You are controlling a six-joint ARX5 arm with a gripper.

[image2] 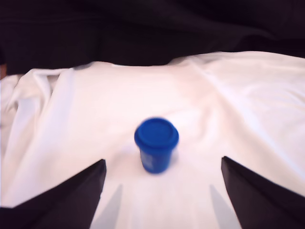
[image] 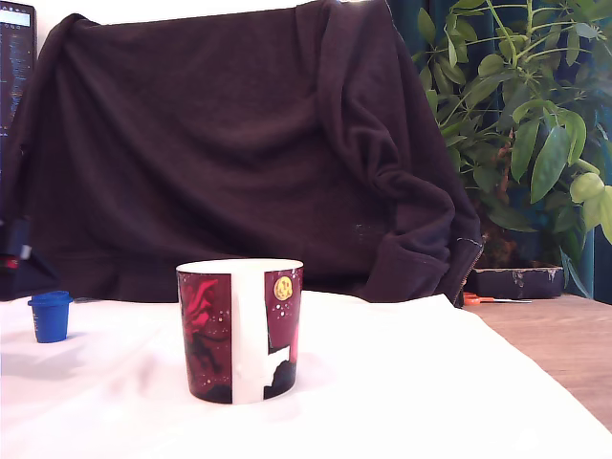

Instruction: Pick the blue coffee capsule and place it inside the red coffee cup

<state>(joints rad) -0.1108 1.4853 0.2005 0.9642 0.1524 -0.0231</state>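
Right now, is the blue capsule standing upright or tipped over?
Upright. The blue coffee capsule stands on the white cloth, wide rim up, ahead of the open gripper fingers.

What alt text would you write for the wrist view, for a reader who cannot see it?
A blue capsule stands upright on a white cloth, wider end up, centred ahead of the open hand, whose two dark fingers frame it without touching. Dark fabric fills the background.
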